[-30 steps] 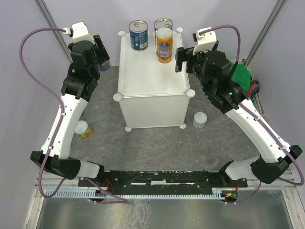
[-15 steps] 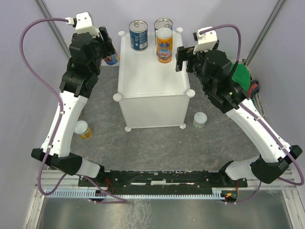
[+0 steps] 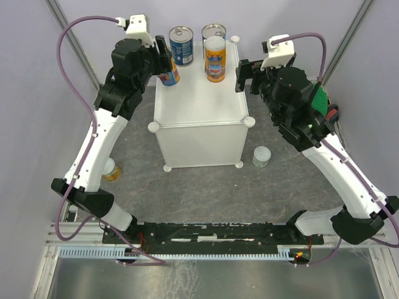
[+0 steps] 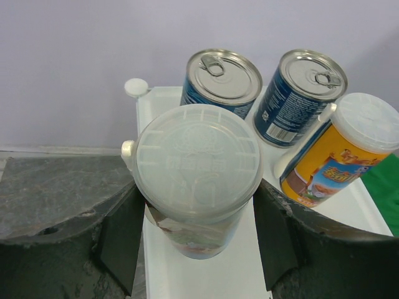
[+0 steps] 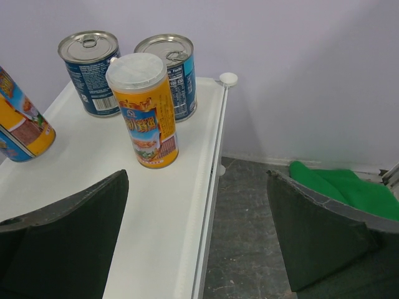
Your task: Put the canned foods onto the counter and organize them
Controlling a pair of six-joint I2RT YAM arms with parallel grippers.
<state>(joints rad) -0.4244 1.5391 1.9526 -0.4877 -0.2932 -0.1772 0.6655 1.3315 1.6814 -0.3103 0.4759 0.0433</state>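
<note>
Blue cans (image 4: 224,75) shiny metal; counter (image 3: 199,103) smooth white plastic; floor (image 3: 206,190) rough

No legible text: orange can (image 5: 146,118) carries label characters, blue can (image 4: 293,99) fine print, both too blurred.

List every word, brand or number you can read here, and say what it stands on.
No text is clear enough to quote.
Label lettering on the orange can: too blurred to read.
Fine print on the left blue can and the right blue can: too small to read.
Embossed lid lettering on the colourful can: illegible.
</note>
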